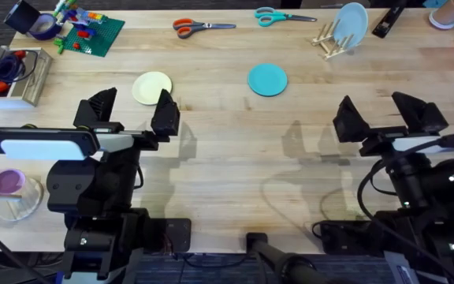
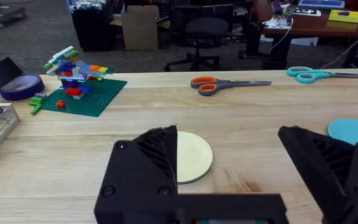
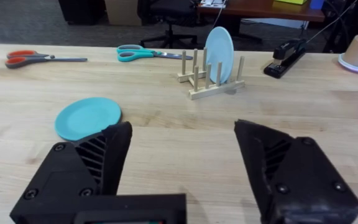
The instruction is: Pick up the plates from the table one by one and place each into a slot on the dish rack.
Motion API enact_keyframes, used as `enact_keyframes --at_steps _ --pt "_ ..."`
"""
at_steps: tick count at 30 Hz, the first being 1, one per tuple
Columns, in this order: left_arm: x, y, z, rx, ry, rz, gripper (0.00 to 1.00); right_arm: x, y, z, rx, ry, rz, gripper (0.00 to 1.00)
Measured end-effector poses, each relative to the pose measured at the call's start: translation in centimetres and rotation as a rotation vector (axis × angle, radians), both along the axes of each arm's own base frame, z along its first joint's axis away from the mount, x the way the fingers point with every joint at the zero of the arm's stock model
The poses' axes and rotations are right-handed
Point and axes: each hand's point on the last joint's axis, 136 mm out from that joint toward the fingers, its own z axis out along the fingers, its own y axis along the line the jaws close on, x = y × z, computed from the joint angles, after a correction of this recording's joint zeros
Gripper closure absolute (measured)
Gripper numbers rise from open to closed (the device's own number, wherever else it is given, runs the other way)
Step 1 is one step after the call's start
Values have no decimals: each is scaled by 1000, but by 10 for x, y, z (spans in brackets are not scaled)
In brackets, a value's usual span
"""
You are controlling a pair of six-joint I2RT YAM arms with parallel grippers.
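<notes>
Both sets of jaws, left and right, are hanging wide open and empty; the cream plate is lying at the left one's twelve o'clock on the worktop.

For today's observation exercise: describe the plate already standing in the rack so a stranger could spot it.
Find the wooden dish rack at the table's far edge, beside the teal-handled scissors. The light blue plate stands upright between its pegs; the other plates lie flat.

Both arms sit low over the near part of the worktop, reaching forward from their bases. The left pincer has its black fingers spread wide, holding nothing. The right pincer is likewise spread wide and empty.
</notes>
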Motion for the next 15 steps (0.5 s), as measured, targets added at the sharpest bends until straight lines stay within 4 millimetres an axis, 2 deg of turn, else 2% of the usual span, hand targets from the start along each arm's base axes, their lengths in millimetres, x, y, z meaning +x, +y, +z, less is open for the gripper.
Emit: enact_keyframes --at_steps 15 --pt "0 0 0 0 0 0 8 0 0 -2 0 10 0 9"
